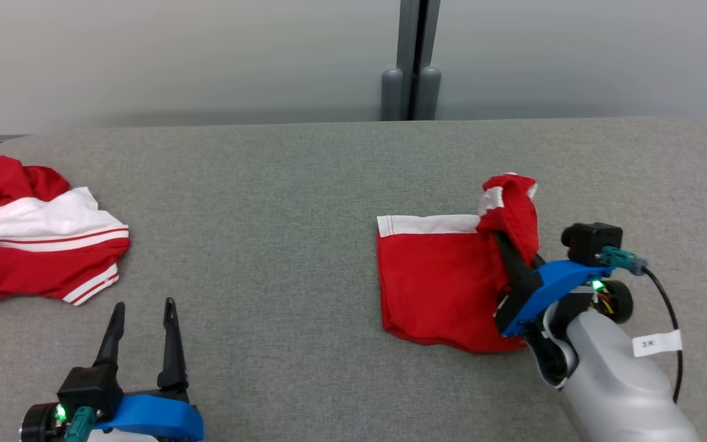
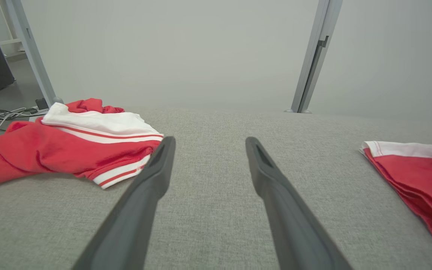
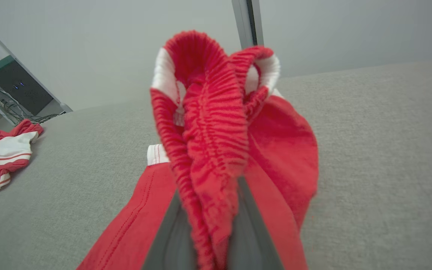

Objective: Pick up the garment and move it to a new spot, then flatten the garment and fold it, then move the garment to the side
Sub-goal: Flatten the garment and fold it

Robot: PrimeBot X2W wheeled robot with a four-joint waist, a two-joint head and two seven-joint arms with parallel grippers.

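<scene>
Grey cloth covers a wide table [image 1: 304, 184] set against a pale wall [image 1: 175, 55] with a grey post [image 1: 413, 55]. Toward the table's right edge lies a red garment [image 1: 439, 282] with a white band along its far side, mostly flat. The right gripper [image 1: 502, 240] is clenched on its ribbed waistband [image 3: 208, 123], holding that bunched corner raised while the rest lies on the table. The left gripper [image 1: 145, 304] sits near the front edge at the left, fingers spread apart, grasping nothing. A second garment [image 1: 34, 245], red and white, lies crumpled at the left edge, well apart from the right gripper.
</scene>
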